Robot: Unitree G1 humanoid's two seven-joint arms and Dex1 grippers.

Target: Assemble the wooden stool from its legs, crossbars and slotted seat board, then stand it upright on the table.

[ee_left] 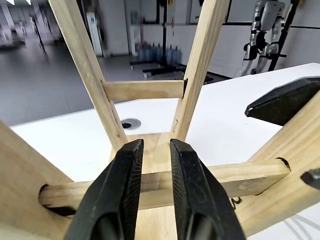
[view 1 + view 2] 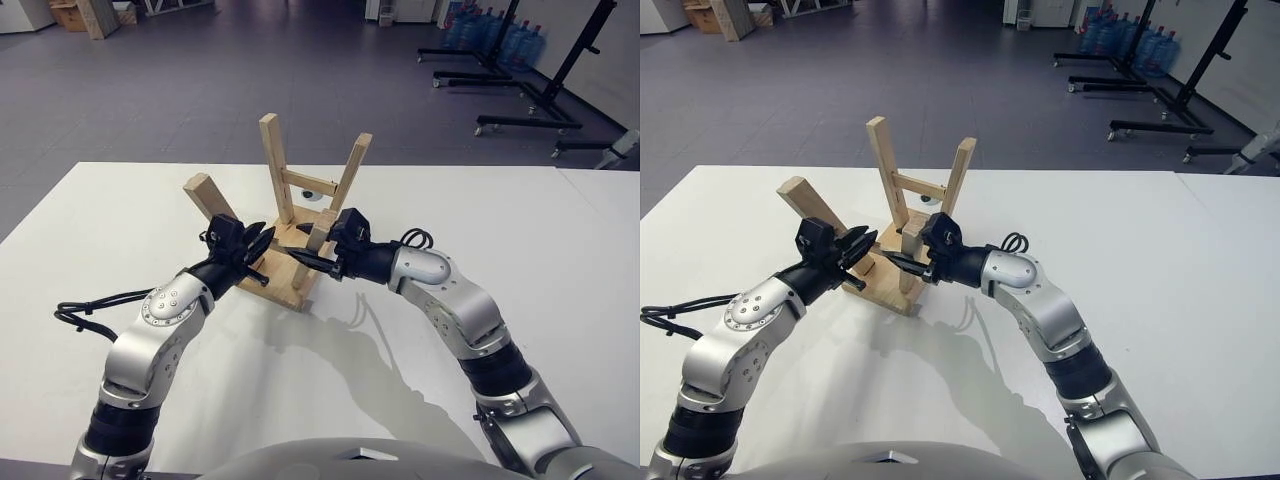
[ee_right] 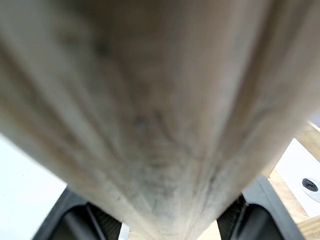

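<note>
The wooden stool lies upside down mid-table, its slotted seat board (image 2: 284,278) flat on the surface and its legs pointing up. Two far legs (image 2: 277,165) (image 2: 352,170) are joined by a crossbar (image 2: 308,182). A third leg (image 2: 208,198) leans out to the left. My left gripper (image 1: 156,150) hovers just over the near crossbar (image 1: 240,175), fingers close together with nothing between them. My right gripper (image 2: 318,262) is shut on the short near leg (image 2: 322,228), whose wood sits between the black fingers (image 3: 75,220) in the right wrist view.
The white table (image 2: 520,230) has bare room on both sides of the stool and in front of it. A small round hole (image 1: 130,123) in the tabletop lies behind the stool. A black cable (image 2: 85,310) trails off my left arm.
</note>
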